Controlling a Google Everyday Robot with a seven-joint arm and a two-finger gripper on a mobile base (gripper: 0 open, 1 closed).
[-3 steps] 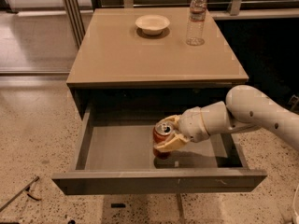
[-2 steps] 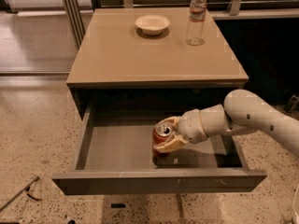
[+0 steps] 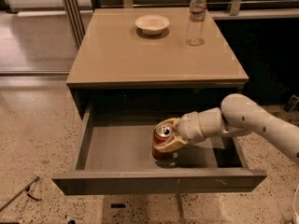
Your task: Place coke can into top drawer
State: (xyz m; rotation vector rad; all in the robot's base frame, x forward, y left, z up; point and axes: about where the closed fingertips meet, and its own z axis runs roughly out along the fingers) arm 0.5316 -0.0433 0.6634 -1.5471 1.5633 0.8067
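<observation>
Camera view: top drawer (image 3: 159, 182) is pulled fully open under the table (image 3: 140, 59). Arm reaches in from the right, with the gripper (image 3: 168, 134) inside the drawer, right of centre. Its fingers are clamped on either side of the coke can (image 3: 158, 143). Can is upright, silver top up, base at the grey floor; can't tell if it's resting on it. On the tabletop at the back: white bowl (image 3: 152, 24) and water bottle (image 3: 196, 17).

You see: gripper (image 3: 163, 136), smooth cream plastic, inside matt grey top drawer (image 3: 117, 153), clasping glossy red metal coke can (image 3: 158, 153); worktop (image 3: 140, 55) smooth, satin.
</observation>
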